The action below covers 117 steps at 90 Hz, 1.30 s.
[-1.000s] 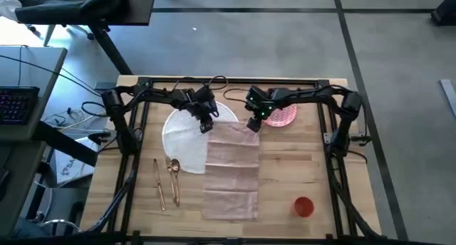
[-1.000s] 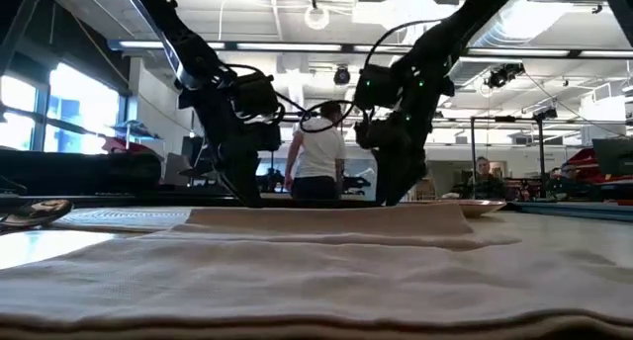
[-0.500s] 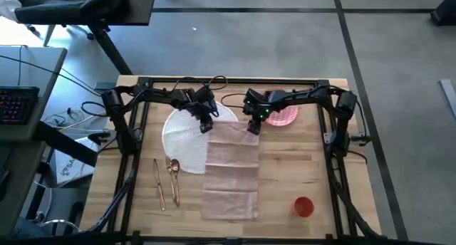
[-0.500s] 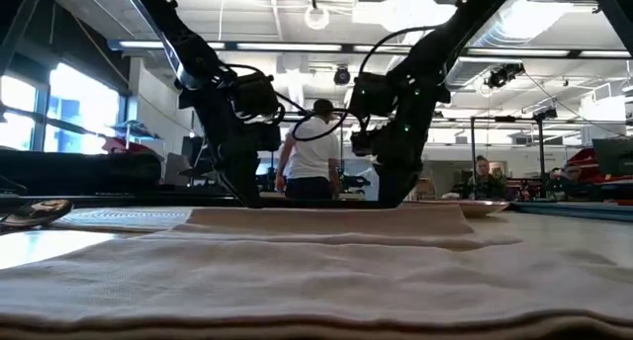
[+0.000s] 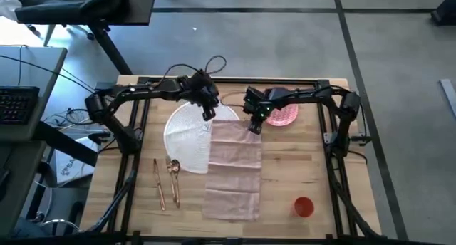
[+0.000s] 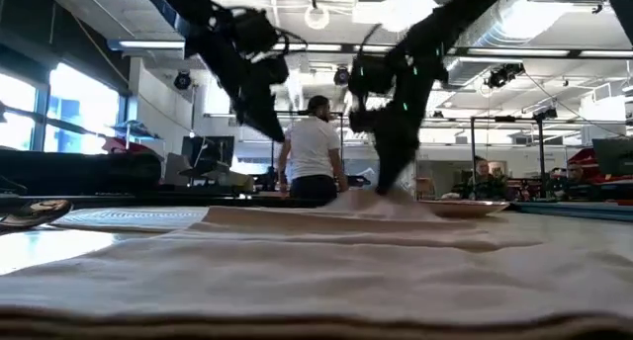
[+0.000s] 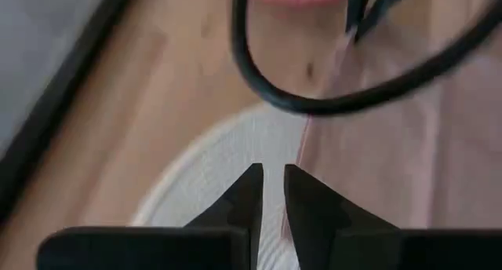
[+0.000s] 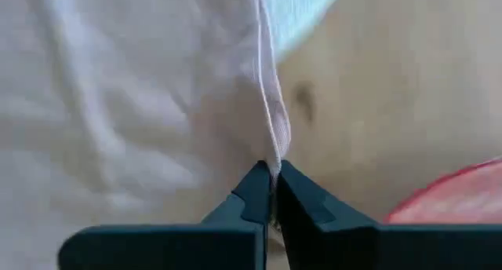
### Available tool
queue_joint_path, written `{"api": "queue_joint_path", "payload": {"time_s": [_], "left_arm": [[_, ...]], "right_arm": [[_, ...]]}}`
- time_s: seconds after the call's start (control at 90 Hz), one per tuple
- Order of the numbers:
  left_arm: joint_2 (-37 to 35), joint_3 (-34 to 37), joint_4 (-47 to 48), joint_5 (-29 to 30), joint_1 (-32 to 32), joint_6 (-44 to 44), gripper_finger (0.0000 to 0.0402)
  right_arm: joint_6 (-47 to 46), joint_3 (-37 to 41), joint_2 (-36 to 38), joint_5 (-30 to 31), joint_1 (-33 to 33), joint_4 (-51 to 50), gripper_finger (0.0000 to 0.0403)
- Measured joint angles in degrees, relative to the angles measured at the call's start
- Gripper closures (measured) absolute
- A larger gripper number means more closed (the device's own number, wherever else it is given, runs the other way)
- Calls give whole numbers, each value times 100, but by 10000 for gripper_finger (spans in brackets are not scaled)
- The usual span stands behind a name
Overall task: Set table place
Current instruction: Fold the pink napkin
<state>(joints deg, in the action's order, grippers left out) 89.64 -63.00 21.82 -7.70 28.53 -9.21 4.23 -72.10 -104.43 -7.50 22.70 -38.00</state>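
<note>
Since the earlier frame, our left gripper has let go of the napkin and lifted above the white plate, jaws nearly closed on nothing. Our right gripper pinches the napkin's far corner between closed jaws, pink plate just beside.

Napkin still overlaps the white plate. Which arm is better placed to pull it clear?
Right, probably. The right gripper is shut on the napkin's far corner, lifting it in the low view. The left gripper hangs above the white plate, nearly shut and holding nothing.
</note>
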Motion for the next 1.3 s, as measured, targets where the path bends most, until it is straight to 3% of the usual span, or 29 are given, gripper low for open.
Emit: {"api": "queue_joint_path", "payload": {"time_s": [0.233,0.422,0.6,0.767,0.9,0.978,1.189,1.3], "left_arm": [[-828,-9,16,252,4,7,365],[-1427,-9,20,232,-6,-34,365],[-1623,-9,24,-81,-37,-243,353],[-1720,-9,-35,-30,-48,-204,340],[-1864,-9,-178,555,-50,-313,337],[-2020,-9,-290,1020,-42,-409,337],[-2450,-9,-331,1595,-37,-640,337],[-2596,-9,-248,1578,-41,-610,337]], "right_arm": [[495,-1532,224,183,-159,-1274,403],[842,-2844,215,780,-302,-1912,403],[978,-3869,208,922,-346,-2590,403],[1310,-4671,215,1726,-418,-2637,403],[1985,-5129,189,3071,-396,-2251,403],[2126,-5453,189,3538,-399,-2128,403],[2013,-6253,196,4235,-880,-2269,403],[1161,-6183,220,3794,-1342,-2896,403]]}}
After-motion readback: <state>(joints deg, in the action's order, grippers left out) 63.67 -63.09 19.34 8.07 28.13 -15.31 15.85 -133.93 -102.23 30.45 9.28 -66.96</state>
